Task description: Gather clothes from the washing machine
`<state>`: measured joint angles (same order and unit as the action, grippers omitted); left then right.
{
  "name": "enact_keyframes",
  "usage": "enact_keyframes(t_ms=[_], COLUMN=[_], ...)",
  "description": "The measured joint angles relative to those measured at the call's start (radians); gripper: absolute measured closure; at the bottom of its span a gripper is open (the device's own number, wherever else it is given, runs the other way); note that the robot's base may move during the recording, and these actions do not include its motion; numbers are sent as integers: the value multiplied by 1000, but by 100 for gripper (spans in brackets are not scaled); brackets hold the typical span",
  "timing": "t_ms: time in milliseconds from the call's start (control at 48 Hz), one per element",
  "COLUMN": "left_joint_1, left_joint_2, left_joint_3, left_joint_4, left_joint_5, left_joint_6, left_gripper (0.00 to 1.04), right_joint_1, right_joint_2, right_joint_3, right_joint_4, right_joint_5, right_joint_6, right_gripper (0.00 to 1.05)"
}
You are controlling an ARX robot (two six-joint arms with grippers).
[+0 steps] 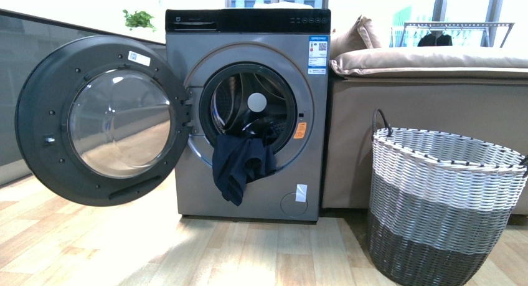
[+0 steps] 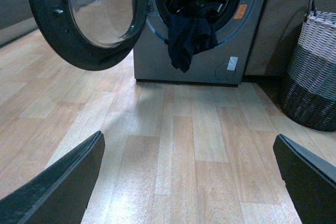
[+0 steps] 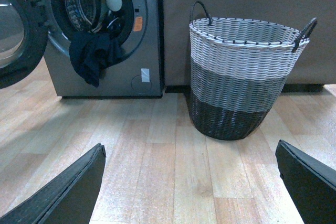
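Observation:
The grey washing machine (image 1: 249, 192) stands ahead with its round door (image 1: 103, 121) swung wide open to the left. Dark navy clothes (image 1: 240, 164) hang limp out of the drum opening over the lower rim; they also show as clothes (image 2: 189, 38) and clothes (image 3: 94, 56). Neither arm shows in the front view. My left gripper (image 2: 189, 182) is open above bare floor, far short of the machine. My right gripper (image 3: 190, 182) is open too, low over the floor in front of the basket, with nothing between the fingers.
A woven grey-and-white basket (image 1: 445, 211) with dark handles stands on the wooden floor right of the machine, also basket (image 3: 241, 77). A beige sofa (image 1: 429, 105) sits behind it. The open door juts out at the left. A grey wall panel (image 1: 25, 80) runs along the left.

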<state>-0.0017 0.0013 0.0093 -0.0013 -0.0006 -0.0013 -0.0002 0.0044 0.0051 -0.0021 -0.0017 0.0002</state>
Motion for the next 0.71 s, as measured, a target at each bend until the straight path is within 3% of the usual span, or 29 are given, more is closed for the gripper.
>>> enact_keyframes(t_ms=[708], left_joint_1=[0], left_joint_2=[0], left_joint_3=[0], left_joint_4=[0], left_joint_5=[0], left_joint_6=[0], left_gripper=[7], right_joint_1=[0], right_joint_2=[0], right_joint_3=[0], right_joint_4=[0], right_joint_5=[0], right_joint_6=[0], right_gripper=[8])
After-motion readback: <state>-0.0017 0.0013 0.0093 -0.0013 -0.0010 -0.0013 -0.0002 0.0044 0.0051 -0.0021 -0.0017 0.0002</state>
